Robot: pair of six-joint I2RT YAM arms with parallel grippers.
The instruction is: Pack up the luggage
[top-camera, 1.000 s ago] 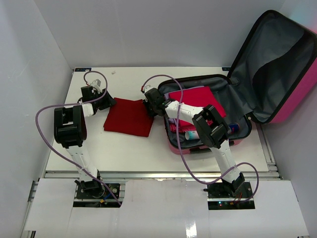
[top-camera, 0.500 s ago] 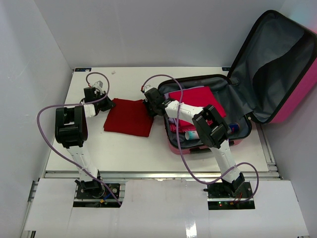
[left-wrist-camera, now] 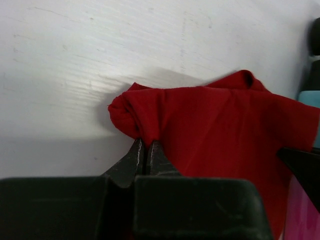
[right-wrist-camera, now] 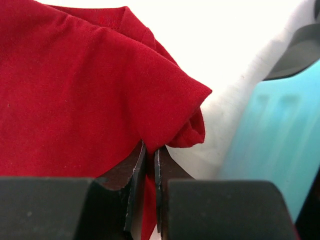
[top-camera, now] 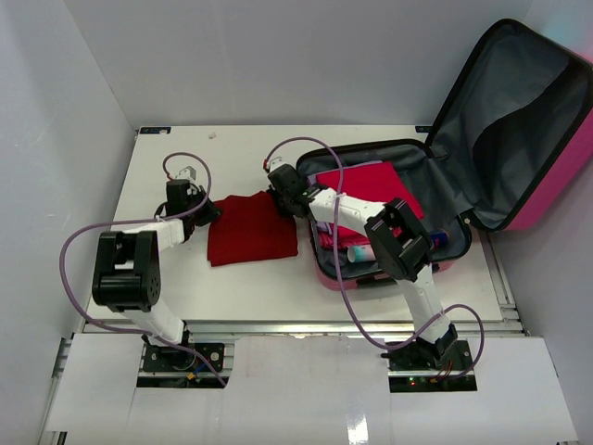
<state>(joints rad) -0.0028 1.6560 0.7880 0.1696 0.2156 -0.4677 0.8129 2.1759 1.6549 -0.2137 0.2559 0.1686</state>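
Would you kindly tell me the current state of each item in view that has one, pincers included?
luggage: open, lid raised, partly packed.
red cloth: folded, on the table beside the luggage, pinched at two opposite edges.
left pincer: shut on the red cloth's bunched edge.
right pincer: shut on the red cloth's edge nearest the luggage.
second red garment: folded flat inside the luggage.

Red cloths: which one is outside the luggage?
The folded cloth on the table, left of the luggage; the other folded cloth lies inside it.
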